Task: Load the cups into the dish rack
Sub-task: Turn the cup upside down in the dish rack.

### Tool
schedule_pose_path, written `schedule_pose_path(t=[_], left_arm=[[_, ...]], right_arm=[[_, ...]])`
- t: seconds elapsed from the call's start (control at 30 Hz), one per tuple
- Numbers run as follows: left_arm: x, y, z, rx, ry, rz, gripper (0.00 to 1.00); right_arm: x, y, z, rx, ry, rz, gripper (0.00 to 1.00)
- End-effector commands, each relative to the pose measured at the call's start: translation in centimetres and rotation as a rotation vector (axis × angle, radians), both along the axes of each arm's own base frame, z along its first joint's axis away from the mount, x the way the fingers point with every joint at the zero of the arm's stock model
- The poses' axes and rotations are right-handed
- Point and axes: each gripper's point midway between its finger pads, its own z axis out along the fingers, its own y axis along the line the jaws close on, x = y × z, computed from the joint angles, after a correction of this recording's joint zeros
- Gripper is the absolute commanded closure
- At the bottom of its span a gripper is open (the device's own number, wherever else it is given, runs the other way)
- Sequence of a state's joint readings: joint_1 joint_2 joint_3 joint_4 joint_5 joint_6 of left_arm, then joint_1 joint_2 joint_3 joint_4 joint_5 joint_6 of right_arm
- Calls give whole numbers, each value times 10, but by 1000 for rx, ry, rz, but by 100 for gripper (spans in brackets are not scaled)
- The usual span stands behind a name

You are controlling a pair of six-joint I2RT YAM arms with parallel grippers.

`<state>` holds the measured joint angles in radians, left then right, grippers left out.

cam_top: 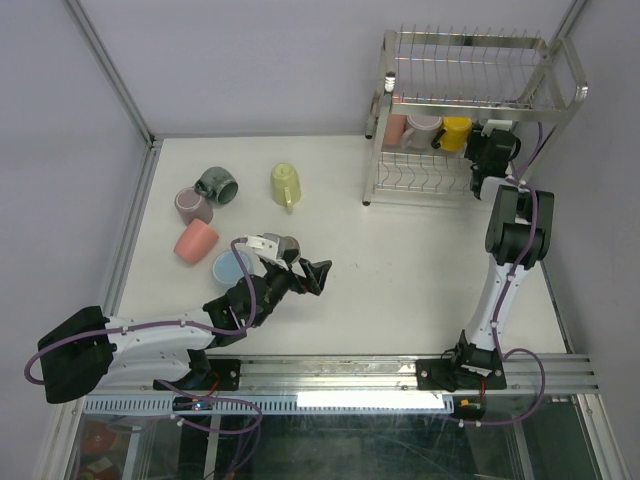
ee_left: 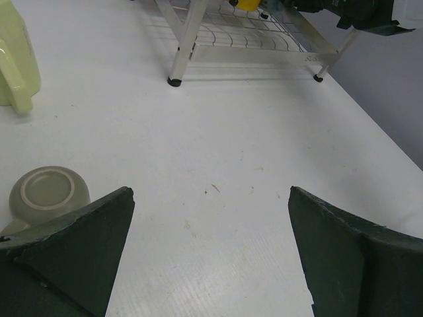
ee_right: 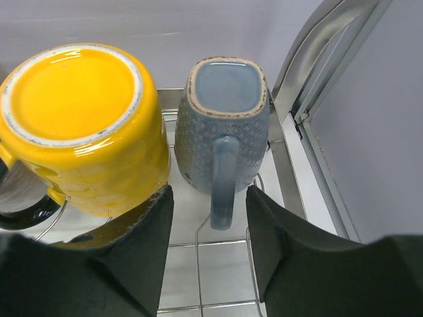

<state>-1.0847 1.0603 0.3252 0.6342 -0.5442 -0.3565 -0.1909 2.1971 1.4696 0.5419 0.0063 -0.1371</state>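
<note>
- While the right hand (ee_right: 209,191) sits at the right end of the dish rack's (cam_top: 470,45) lower shelf, its jaws stand open on either side of a grey-blue mug's (ee_right: 225,125) handle. A gap shows on both sides, so it grips nothing.
- That mug rests upside down on the shelf wires, just beside an upturned yellow mug (ee_right: 79,125). From above, a pink mug (cam_top: 396,128) and a pale mug (cam_top: 422,128) stand further left on the same shelf. The rack stands at the far right corner of the bench (cam_top: 420,270).
- The step in hand looks like the release of the grey-blue mug, and its placing looks done.
- The left hand (ee_left: 210,191) hangs wide open and empty, low over the bench towards its near edge. An upturned taupe cup (ee_left: 46,191) sits just outside one finger.
- Six cups remain unloaded. Besides the taupe one, they are a light blue cup (cam_top: 233,268), a salmon tumbler (cam_top: 195,240), a mauve cup (cam_top: 193,205), a dark grey-green mug (cam_top: 216,184) and a pale yellow-green mug (cam_top: 286,183). They spread from the middle of the bench towards its left edge.
- Next, the right hand should back straight out without snagging the handle. The left hand would need to shift sideways over the taupe cup before closing.
</note>
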Motion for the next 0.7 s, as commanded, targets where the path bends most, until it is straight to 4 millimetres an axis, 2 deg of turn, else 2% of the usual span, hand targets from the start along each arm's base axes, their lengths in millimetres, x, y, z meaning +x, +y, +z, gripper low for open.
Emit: schedule_pose_path(t=[0.0,0.4,0.5,0.67], left_arm=[[2,-8,28,-79,-24,-15,1],[-1,-3,25,-91,-18,-15,1],[-2,-1,25,-93,-19,-13,1],[-2,0,26,-97,-21,-13,1]], right_arm=[[-1,3,55,-20,-129,36,48],[-42,22,48,17,-86,120,45],[-56,32,43,42,-66,154,45],[-80,61,34,89,-16,284,45]])
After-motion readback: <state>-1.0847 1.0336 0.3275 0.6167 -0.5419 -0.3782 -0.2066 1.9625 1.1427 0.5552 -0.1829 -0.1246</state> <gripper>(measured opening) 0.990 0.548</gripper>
